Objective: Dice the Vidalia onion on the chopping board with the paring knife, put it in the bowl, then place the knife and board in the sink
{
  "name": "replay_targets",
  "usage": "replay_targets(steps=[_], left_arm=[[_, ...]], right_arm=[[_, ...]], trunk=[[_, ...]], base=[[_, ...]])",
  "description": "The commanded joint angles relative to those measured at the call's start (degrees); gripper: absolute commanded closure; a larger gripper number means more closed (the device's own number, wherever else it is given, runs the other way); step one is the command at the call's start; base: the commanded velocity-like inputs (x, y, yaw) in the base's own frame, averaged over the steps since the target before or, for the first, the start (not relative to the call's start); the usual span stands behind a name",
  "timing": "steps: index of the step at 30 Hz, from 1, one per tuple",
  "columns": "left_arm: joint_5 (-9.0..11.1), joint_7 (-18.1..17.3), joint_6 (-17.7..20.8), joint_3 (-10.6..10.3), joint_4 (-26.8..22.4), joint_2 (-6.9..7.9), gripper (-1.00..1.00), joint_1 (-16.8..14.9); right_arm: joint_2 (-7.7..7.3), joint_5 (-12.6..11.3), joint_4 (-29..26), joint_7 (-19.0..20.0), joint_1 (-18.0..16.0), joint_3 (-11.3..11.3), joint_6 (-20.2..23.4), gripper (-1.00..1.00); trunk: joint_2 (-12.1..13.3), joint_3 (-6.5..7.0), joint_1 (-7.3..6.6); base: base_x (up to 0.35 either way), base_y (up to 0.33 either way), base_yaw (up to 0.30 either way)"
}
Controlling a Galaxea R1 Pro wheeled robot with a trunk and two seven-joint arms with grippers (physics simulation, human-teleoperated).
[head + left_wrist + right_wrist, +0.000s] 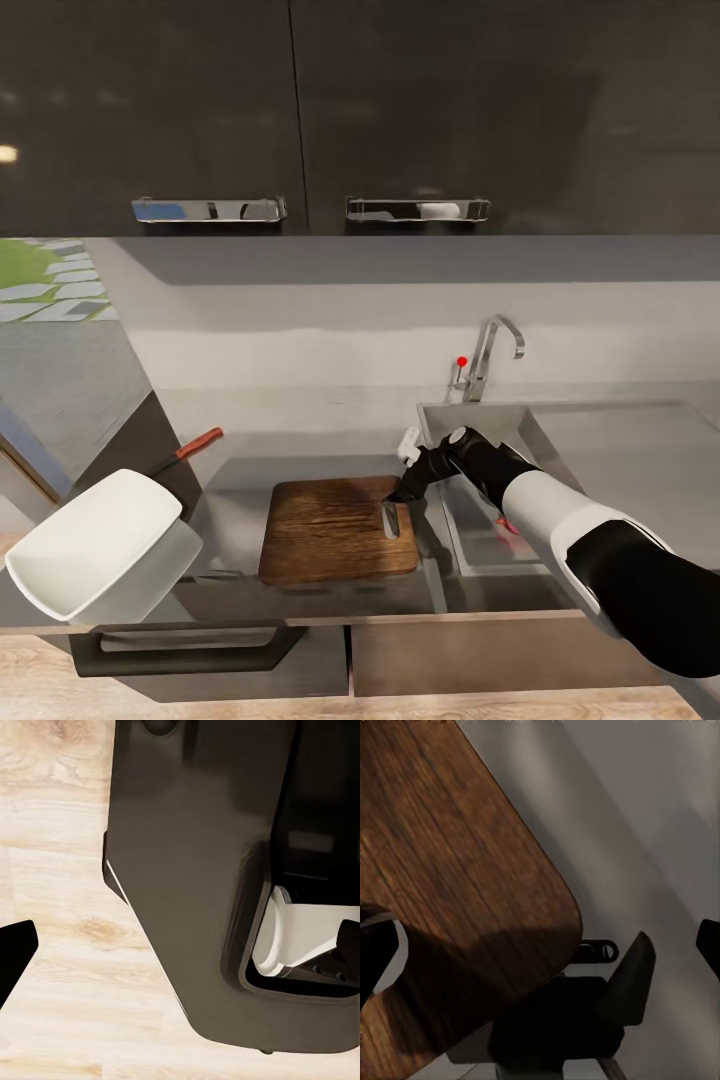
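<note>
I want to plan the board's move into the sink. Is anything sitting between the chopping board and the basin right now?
Nothing visible lies on the countertop strip between the chopping board and the sink. The right gripper is down over the board's sink-side edge, and its arm stretches across the basin.

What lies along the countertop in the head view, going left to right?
The white bowl → the paring knife → the chopping board → the right tool over the board's right end → the sink.

paring knife [187, 452] blade behind bowl [95, 540], sink [600, 440] edge-cropped
</note>
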Motion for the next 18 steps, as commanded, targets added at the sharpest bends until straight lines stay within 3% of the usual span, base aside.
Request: replay_targets(steps=[1,18], left_arm=[[0.2,0.0,-0.3,0.2,0.1,-0.01,-1.00,0.0],[0.2,0.0,-0.3,0.2,0.1,0.05,-1.00,0.0]], right_arm=[[0.01,0.4,-0.1,0.3,0.0,-0.2,0.3,-1.00],[0.15,0.4,-0.3,0.3,0.0,-0.2,0.3,-1.00]], trunk=[[-0.1,-0.07,0.03],[-0.1,1.34,0.03]], base=[[0.000,0.000,0.000],[0.000,0.000,0.000]])
